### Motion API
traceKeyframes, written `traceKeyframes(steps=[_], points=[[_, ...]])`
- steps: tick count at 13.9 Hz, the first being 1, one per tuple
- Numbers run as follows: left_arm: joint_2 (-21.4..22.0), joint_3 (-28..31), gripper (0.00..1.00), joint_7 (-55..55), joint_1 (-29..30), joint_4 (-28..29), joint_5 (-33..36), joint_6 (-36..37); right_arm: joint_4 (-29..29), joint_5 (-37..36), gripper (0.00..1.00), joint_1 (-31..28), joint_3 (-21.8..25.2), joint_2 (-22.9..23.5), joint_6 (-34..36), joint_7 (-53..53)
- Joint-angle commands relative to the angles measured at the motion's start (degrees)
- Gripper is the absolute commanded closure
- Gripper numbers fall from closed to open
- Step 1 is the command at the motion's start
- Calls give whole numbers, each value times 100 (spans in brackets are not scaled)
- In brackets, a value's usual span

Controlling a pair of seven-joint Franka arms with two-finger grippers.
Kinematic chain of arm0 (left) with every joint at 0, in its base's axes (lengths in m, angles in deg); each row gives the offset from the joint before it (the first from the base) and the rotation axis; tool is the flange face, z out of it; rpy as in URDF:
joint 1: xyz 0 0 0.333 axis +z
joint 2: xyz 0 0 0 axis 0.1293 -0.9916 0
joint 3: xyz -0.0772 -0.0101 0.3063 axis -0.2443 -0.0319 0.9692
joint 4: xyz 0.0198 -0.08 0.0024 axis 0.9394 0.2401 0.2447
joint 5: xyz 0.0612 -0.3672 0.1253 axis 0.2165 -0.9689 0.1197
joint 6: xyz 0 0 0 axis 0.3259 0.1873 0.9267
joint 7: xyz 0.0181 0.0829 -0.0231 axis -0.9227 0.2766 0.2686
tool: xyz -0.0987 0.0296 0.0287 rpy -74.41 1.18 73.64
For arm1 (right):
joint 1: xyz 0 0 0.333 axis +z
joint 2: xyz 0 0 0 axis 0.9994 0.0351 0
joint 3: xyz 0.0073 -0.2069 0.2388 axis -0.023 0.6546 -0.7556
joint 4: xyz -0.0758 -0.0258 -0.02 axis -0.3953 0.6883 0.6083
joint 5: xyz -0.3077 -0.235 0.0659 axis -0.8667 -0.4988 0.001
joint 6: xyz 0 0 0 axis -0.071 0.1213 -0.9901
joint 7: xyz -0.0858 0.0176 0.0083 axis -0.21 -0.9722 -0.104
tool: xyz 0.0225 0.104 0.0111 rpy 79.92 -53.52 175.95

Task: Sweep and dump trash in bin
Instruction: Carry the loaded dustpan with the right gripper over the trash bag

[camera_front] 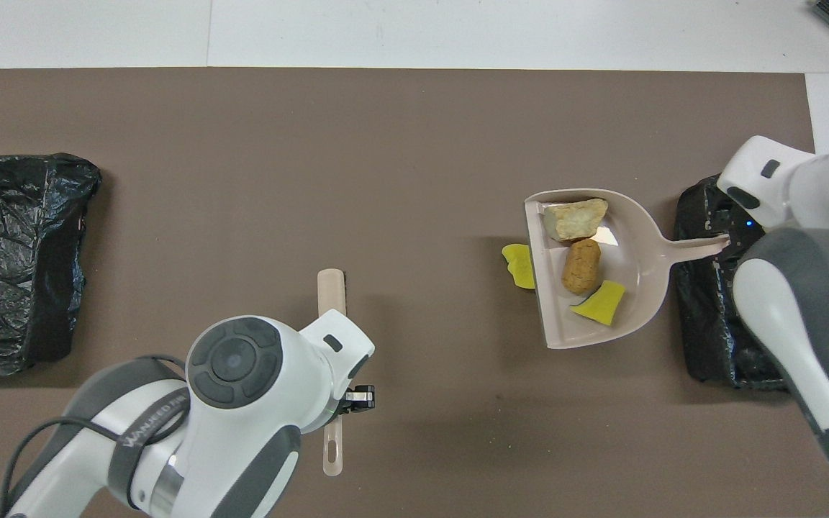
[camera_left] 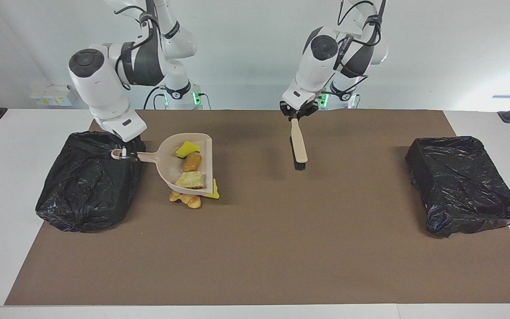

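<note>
My right gripper [camera_left: 124, 154] is shut on the handle of the beige dustpan [camera_left: 166, 160], held in the air with the handle end over the edge of the black bin [camera_left: 87, 184]. In the pan [camera_front: 637, 244] lies trash: a yellow sponge chunk [camera_left: 187, 148], a brown bread roll [camera_left: 191, 161] and a flat bread piece [camera_left: 190, 179]. Under the pan's lip a croissant [camera_left: 186, 200] and a yellow sponge [camera_front: 517, 265] lie on the mat. My left gripper [camera_left: 296, 116] is shut on the brush [camera_left: 299, 148], which hangs bristles down over the mat.
A second bin [camera_left: 463, 184] lined with a black bag stands at the left arm's end of the brown mat [camera_left: 281, 248]. White table shows around the mat. In the overhead view the brush [camera_front: 332, 288] lies along the middle, the near bin [camera_front: 706, 345] under my right arm.
</note>
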Motion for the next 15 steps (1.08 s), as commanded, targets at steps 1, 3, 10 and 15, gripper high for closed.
traceKeyframes(steps=[1, 3, 10, 15], points=[[183, 76, 100, 273, -217, 772, -90, -712, 180, 143, 100, -618, -28, -16, 307, 867], [131, 76, 100, 301, -366, 896, -90, -826, 223, 143, 100, -1093, -19, -16, 325, 1395], [-62, 67, 100, -164, -454, 967, -99, -1161, 382, -303, 100, -2290, 24, -16, 54, 2241], [-238, 76, 100, -173, -498, 967, -108, -1363, -56, -1806, 100, -2510, 24, -147, -1290, 1848]])
